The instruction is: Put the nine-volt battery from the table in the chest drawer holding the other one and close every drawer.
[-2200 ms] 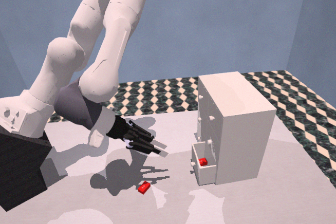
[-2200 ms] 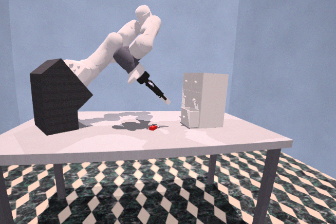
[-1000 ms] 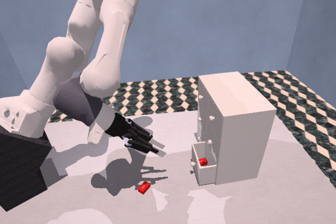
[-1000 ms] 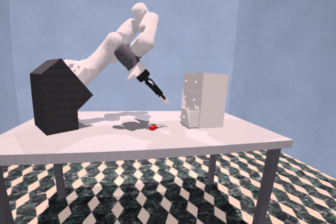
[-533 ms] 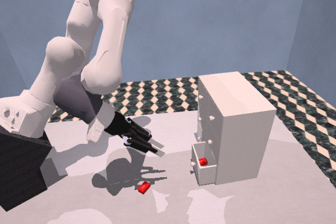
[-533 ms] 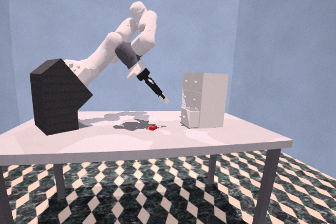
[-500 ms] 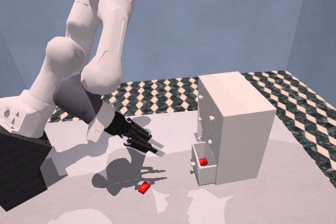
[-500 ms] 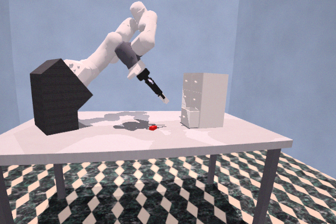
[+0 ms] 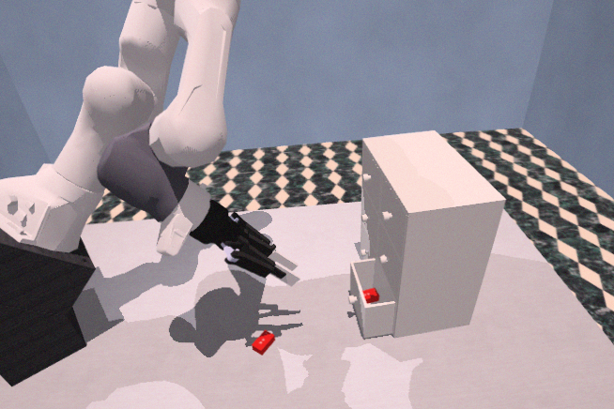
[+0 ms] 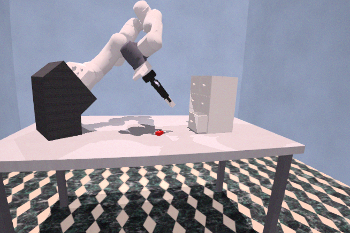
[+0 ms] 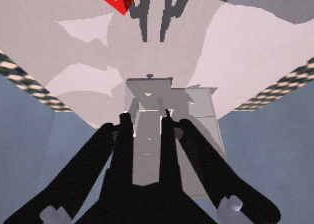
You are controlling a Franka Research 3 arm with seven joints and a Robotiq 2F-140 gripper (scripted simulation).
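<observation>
A red nine-volt battery (image 9: pixel 263 342) (image 10: pixel 159 133) (image 11: pixel 117 6) lies on the table. A small white chest (image 9: pixel 443 269) (image 10: pixel 222 104) has its near bottom drawer (image 9: pixel 379 322) (image 10: pixel 202 123) pulled partly out; it looks level. A second red battery (image 9: pixel 371 295) lies inside that drawer in the top view; the drawer wall hides it in the exterior view. The other drawers look pushed in. My gripper (image 9: pixel 292 272) (image 10: pixel 172 103) (image 11: pixel 148 105) is partly open, with nothing between the fingers. It hangs well above the table, in front of the chest, pointing obliquely down toward it.
The dark robot base (image 9: pixel 23 298) (image 10: pixel 60 107) stands at the left of the table (image 9: pixel 317 385) (image 10: pixel 181 153). Small round knobs project from the drawer fronts. The chest stands toward the table's right side, and the arm's shadow falls beside the loose battery.
</observation>
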